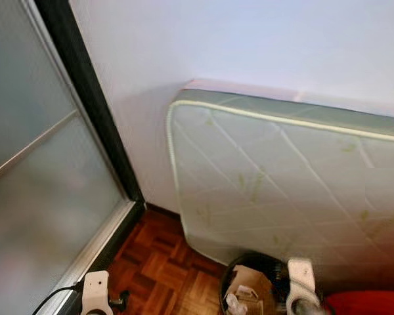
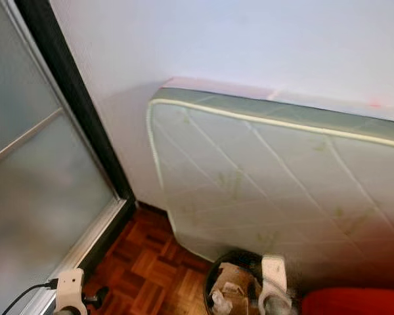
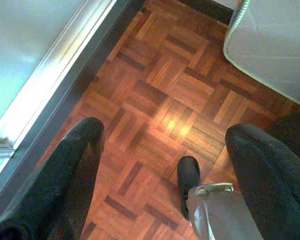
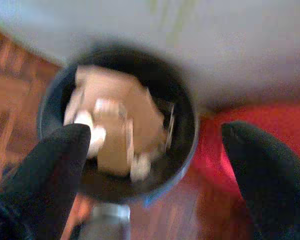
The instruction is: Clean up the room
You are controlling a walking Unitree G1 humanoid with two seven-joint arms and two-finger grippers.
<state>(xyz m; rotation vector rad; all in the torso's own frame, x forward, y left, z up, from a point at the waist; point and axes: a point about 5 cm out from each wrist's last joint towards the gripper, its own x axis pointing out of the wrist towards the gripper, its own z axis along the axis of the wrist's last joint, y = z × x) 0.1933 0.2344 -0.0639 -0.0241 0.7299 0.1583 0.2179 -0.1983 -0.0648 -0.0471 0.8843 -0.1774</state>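
Observation:
A dark round waste bin (image 1: 233,275) stands on the parquet floor at the foot of a mattress, with cardboard pieces (image 4: 121,112) and white scraps inside. My right gripper (image 4: 155,170) hangs open above the bin's mouth, nothing between its fingers (image 4: 50,170); the right wrist view is blurred. My right wrist (image 1: 301,282) is over the bin's right side. My left gripper (image 3: 165,170) is open over bare parquet, holding nothing. My left wrist (image 1: 96,292) sits low beside the sliding door.
A pale quilted mattress (image 1: 282,177) leans on its edge against the white wall. A frosted sliding door (image 1: 39,177) with a dark frame and metal track (image 3: 55,85) runs along the left. Something red (image 1: 368,303) lies right of the bin. Something black shows against the parquet.

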